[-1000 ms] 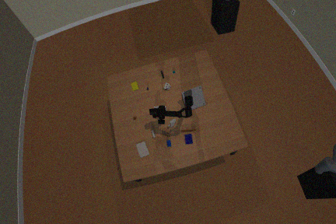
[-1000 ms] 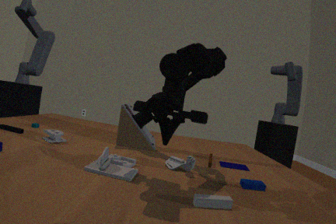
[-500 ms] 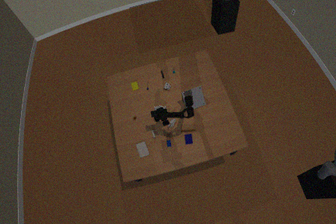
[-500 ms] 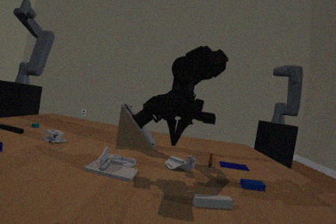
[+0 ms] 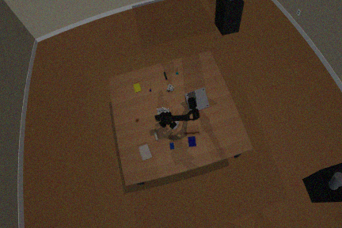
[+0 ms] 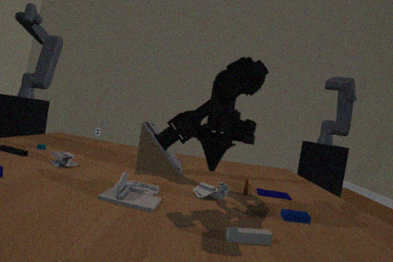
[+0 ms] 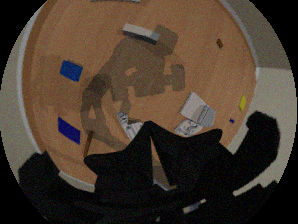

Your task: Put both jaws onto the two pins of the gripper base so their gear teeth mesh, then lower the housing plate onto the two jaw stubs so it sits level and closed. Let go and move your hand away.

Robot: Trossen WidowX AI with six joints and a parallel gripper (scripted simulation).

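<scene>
The pale gripper base [image 5: 162, 110] [image 6: 141, 200] [image 7: 196, 107] lies on the table. A thin piece [image 6: 122, 186] stands tilted up on it and a low, detailed part [image 6: 145, 187] [image 7: 189, 127] lies beside that; whether gear teeth mesh is too small to tell. A loose pale part [image 6: 211, 191] [image 7: 130, 126] lies apart to the right of the base in the exterior view; I cannot tell if it is a jaw or the housing plate. My gripper [image 6: 212, 168] [image 7: 148, 124] is shut and empty, its tips pointing down above and behind that loose part in the exterior view.
A white block [image 6: 249, 236] [image 7: 140, 34], a blue block [image 5: 172, 146] [image 6: 296, 216] [image 7: 71, 70], a dark blue pad [image 5: 191, 141] [image 6: 274, 194] and a brown bar [image 6: 246, 187] lie around. Another pale part [image 5: 170, 88] [image 6: 64, 160] and a yellow pad [image 5: 137, 87] lie farther off.
</scene>
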